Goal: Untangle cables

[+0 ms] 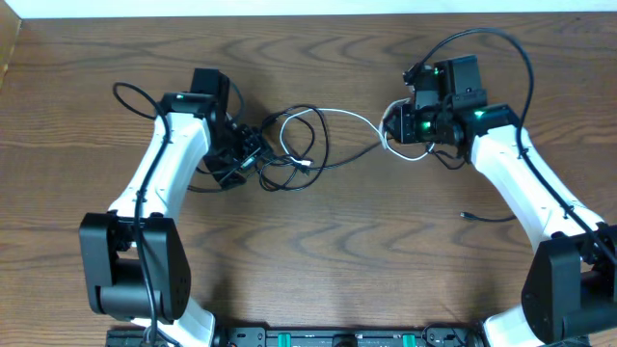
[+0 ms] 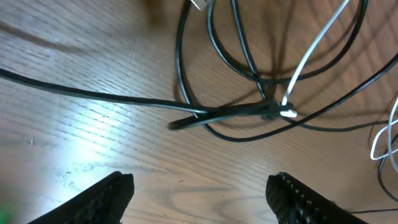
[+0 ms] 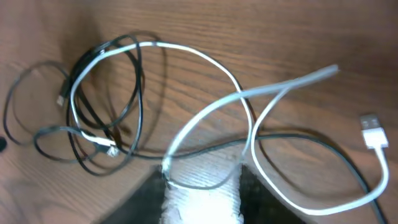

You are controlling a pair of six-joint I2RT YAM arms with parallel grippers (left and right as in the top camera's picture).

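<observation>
Two white robot arms with black grippers, reaching in from the near edge over a brown wood-grain table (image 1: 318, 260). Between them, toward the far half of the table, the cables, not yet separated. Loose tangle of black cables (image 1: 287, 162) left of centre, several overlapping loops flat on the wood. One white cable (image 1: 347, 113) threaded through that tangle, then arching rightward to the right gripper (image 1: 393, 127). Left gripper (image 1: 249, 156) just beside the tangle's left edge, pointing toward it.

From the left wrist: both fingers (image 2: 109, 196) spread wide, released, only bare wood between them, nothing grasped. Just beyond the tips, black strands crossing in a tight bundle, the white cable's small plug tip touching that crossing, the rest of the white strand slanting up and right.

From the right wrist: white cable curving in wide loops across the wood, one bend lying right up against the fingertips at the bottom edge. Bright blur there, jaws partly open, any motion of them impossible to tell. Flat white plug (image 3: 373, 130) at the far right, apart from the tangle. Black loops bunched at upper left, one black strand trailing under the white toward lower right.

Separately, small dark plug end (image 1: 466, 215) with a short run of black cord near the right arm, well apart from the tangle.
</observation>
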